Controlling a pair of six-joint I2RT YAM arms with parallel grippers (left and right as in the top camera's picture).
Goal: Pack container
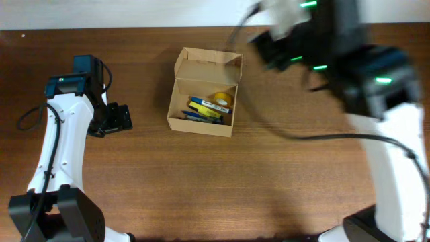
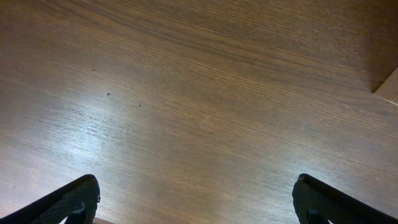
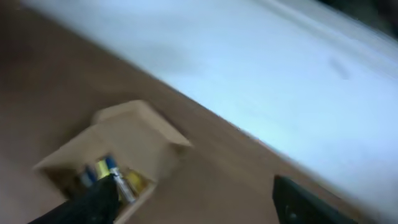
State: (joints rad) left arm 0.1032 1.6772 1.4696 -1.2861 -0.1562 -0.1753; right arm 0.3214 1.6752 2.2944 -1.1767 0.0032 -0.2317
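Left gripper (image 1: 123, 118): just left of the small tan corrugated-cardboard container (image 1: 199, 126), not touching it; jaws spread wide over the dark wooden table (image 1: 235, 181).
Container: flap lid hinged up; blue-and-yellow markers (image 1: 205, 107) and a yellow tape roll (image 1: 222, 99) inside.
Right gripper (image 1: 269, 44): blurred, beyond the container's right corner; jaws parted, gripping nothing.

- The container (image 1: 199, 126) is a small rectangular box of plain tan-brown corrugated cardboard, unmarked.
- It sits open, base flat on the wooden table (image 1: 269, 175), near the far middle, slightly skewed to the table's edges.
- Its hinged flap (image 1: 207, 64) stands raised along the far side.
- Inside lie blue-and-yellow markers (image 1: 203, 107) and a yellow roll (image 1: 222, 99).
- The right wrist view shows it blurred (image 3: 134, 134).
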